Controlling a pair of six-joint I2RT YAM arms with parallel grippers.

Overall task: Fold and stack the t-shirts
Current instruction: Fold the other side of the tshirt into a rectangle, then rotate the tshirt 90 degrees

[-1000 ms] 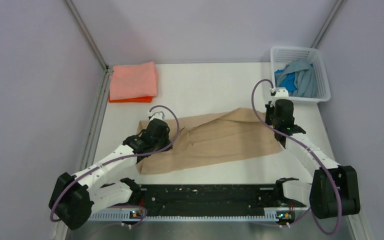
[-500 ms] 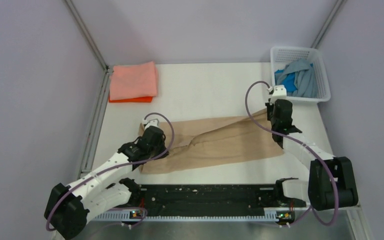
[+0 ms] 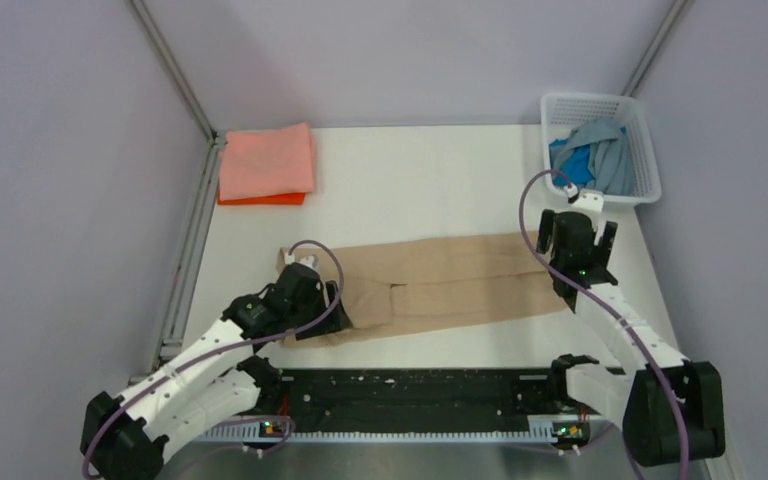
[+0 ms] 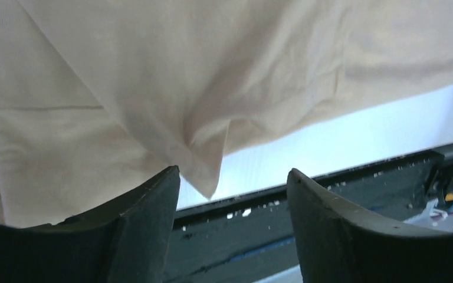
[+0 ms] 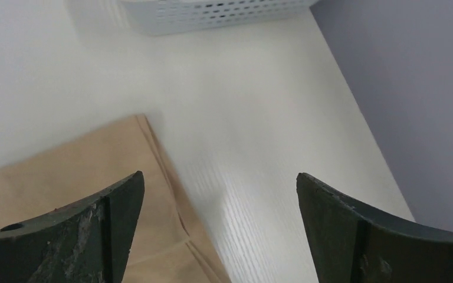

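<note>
You have the tan t-shirt (image 3: 440, 290) lying as a long folded band across the middle of the worktop (image 3: 410, 180), running from left to right, with a lengthwise fold line showing along it. Its left end sits under your left arm and its right end reaches your right arm.

Your left claw (image 4: 233, 172) is apart. In the left wrist view a pointed corner of the tan cloth comes down into the gap, close to one finger (image 4: 147, 206); you cannot tell from that view whether cloth and finger touch. Nothing is pinched between the two fingers. Past the cloth's edge you see bare worktop and the black rail (image 3: 410, 390) along the near edge.

Your right claw (image 5: 221, 183) is spread wide and holds nothing. It is over the shirt's right end: the right wrist view shows the cloth's hemmed edge running under one finger (image 5: 94, 224), with bare worktop filling most of the gap.

At the far left corner the salmon pink t-shirt (image 3: 265, 160) lies folded on top of the orange t-shirt (image 3: 260, 199), whose edge shows along the near side. At the far right corner the white basket (image 3: 600, 105) holds the blue t-shirt (image 3: 578, 165) and the light blue-grey t-shirt (image 3: 610, 150), both crumpled
</note>
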